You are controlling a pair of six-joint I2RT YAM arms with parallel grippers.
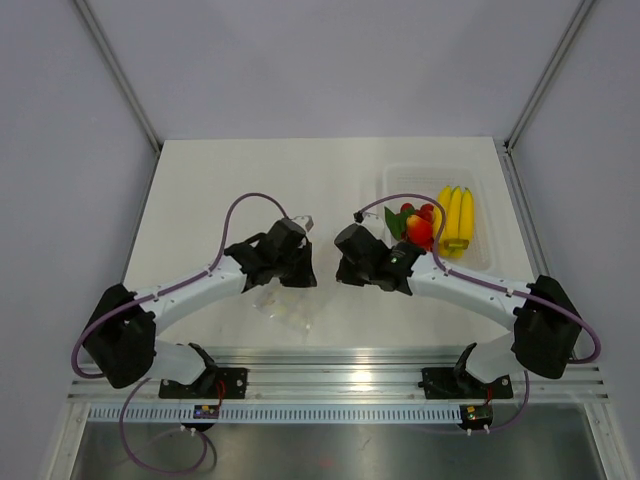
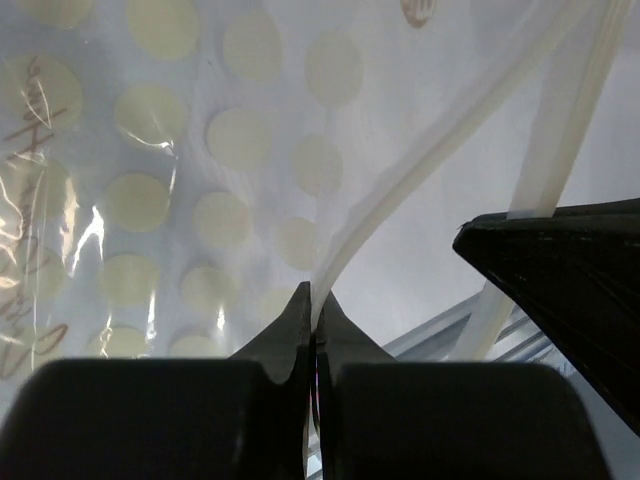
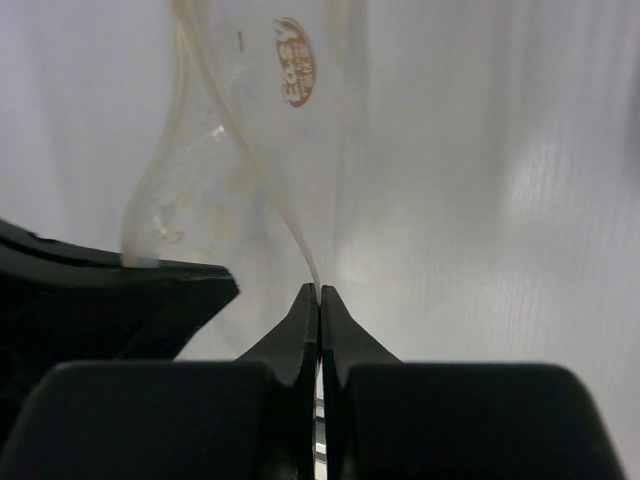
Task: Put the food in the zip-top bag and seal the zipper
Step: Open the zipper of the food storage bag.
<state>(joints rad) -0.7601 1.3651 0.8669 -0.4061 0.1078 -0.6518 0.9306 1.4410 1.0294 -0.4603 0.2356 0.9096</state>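
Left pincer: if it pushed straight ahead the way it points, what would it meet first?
The zip-top bag itself: the left pincer is shut on its zipper, dotted film directly ahead. The right pincer probably sits just aside.

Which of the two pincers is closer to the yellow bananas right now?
Right. The right pincer sits just left of the bananas; the left pincer is farther left still. Both are pinching the zip-top bag.

Cream table point(image 1: 200, 200); clear tray point(image 1: 398, 185) far right.
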